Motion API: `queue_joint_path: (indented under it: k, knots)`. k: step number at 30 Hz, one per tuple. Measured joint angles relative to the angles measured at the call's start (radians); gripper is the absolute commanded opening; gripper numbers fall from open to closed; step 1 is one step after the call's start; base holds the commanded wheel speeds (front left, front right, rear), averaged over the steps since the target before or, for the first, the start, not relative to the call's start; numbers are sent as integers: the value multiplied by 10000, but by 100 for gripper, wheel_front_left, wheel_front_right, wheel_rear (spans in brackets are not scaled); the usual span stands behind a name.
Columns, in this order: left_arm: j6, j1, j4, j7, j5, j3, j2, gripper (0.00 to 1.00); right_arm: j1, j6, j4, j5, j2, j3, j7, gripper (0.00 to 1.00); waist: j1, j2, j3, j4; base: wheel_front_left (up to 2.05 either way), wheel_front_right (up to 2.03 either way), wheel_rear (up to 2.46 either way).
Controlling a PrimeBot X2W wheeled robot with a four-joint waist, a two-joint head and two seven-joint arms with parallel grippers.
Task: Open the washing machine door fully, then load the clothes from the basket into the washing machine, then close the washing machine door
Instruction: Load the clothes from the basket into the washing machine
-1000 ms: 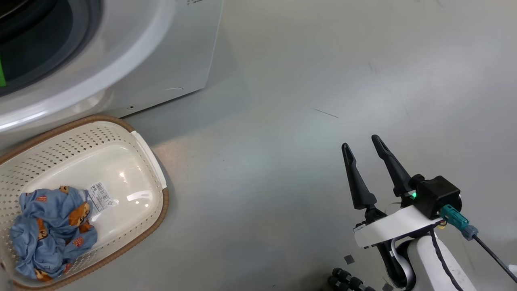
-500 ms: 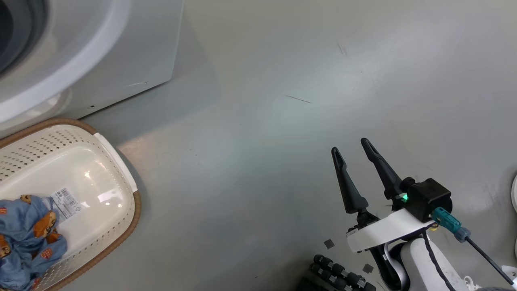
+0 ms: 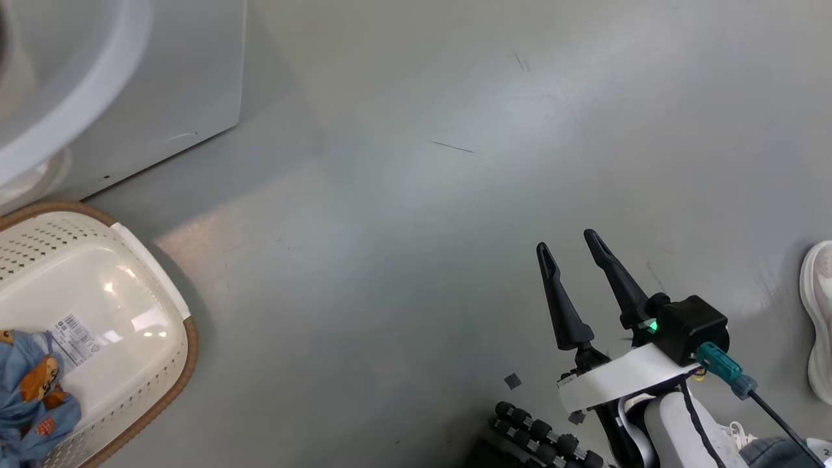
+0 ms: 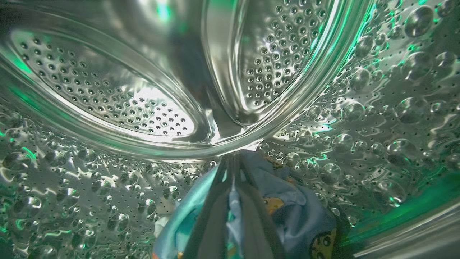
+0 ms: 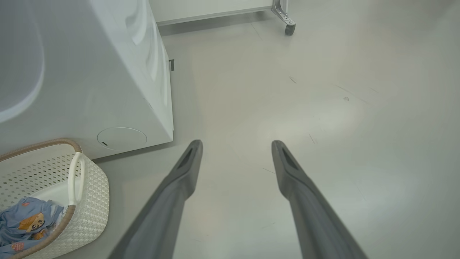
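Note:
Deep inside the washing machine's shiny perforated drum point(image 4: 323, 108), my left gripper point(image 4: 231, 158) is shut on a blue bear-print piece of the clothes point(image 4: 298, 208), which lies against the drum wall. The white washing machine point(image 3: 162, 78) stands at the upper left of the head view. In front of it the cream basket point(image 3: 188, 351) sits on the floor, with more blue clothes point(image 3: 32, 396) in its near corner. Well to the right of the basket point(image 5: 93, 194), my right gripper point(image 3: 566, 240) hangs open and empty over bare floor. The washing machine door is out of view.
Grey floor spreads between the basket and my right gripper point(image 5: 236, 143). A person's white shoe point(image 3: 819, 318) stands at the right edge. A caster wheel point(image 5: 290, 28) of a frame stands beyond the washing machine point(image 5: 90, 72). Black ridged parts point(image 3: 539, 435) lie near my base.
The head camera has swung right, so the washer and basket slid toward the left edge and a shoe came into view. The right gripper has stayed open in the same pose.

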State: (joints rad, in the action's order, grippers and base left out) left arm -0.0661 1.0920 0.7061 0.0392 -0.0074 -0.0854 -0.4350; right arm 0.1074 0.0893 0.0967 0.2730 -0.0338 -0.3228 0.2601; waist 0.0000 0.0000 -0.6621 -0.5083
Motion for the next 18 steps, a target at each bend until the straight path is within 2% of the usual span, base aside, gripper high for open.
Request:
queue_joint_path:
  k: [1, 3, 4, 5, 14, 18]
  knots:
    - [0, 2, 148, 134, -2, -25, -35, 8, -19, -21, 0, 0, 0, -4, 0, 100, 0, 0, 27, 7, 57, 57, 57]
    - [98, -3, 407, 213, -2, -12, -104, 40, -133, -36, 6, -2, -4, -17, 0, 100, 0, 0, 88, 17, 47, 47, 47]
    - [100, -3, 518, 213, -2, -19, -123, 89, -184, -38, 21, 0, -4, -31, 0, 100, 0, 0, 124, 21, 38, 38, 38]
    - [132, -3, 600, 211, -2, -19, -148, 100, -204, -38, 36, 0, -4, -54, 0, 100, 0, 0, 165, 24, 25, 25, 25]
    - [86, 53, 1277, 186, -205, -337, -163, 100, -174, -36, 75, -4, 2, -40, 0, 100, 0, 0, 570, 43, 4, 4, 4]
    - [36, 213, 1561, 153, -297, -389, 219, 100, -157, -38, 81, -19, -6, 194, 0, 100, 0, 0, 765, 192, 0, 0, 0]
